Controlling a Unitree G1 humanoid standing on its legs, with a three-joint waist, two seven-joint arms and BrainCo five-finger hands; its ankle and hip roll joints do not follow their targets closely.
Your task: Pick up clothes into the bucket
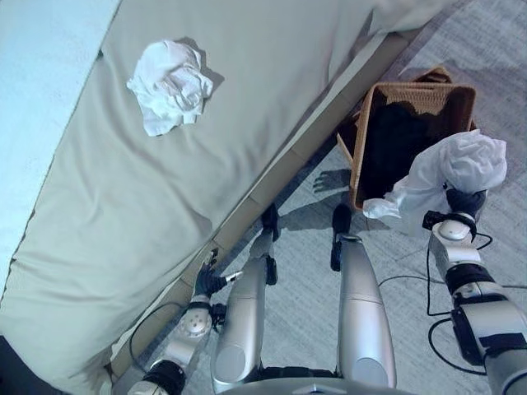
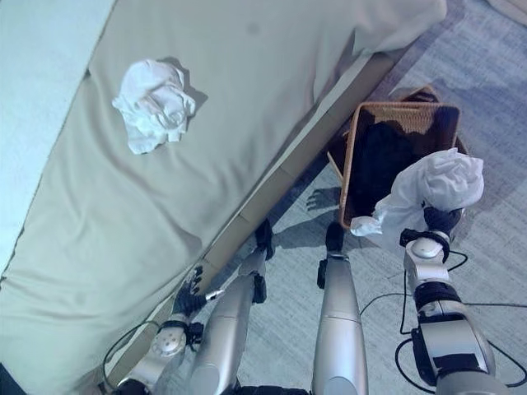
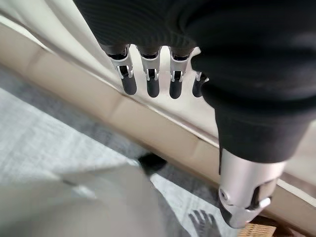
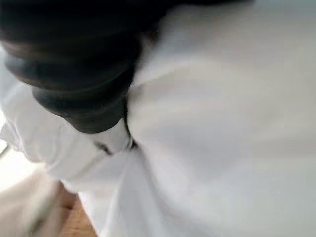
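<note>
Holding a white garment [image 1: 451,174] bunched above the near right edge of the wicker basket [image 1: 364,132], the right hand [image 1: 466,200] has its fingers buried in the cloth; grip cannot be judged. Second white garment [image 1: 170,85] lies crumpled on the bed [image 1: 123,222], far left. Left hand [image 1: 207,281] hangs low beside the bed frame, fingers straight, empty.

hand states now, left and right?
Left hand: open, fingers straight, holding nothing, beside the bed.
Right hand: carries a white garment over the basket; fingers hidden.
</note>
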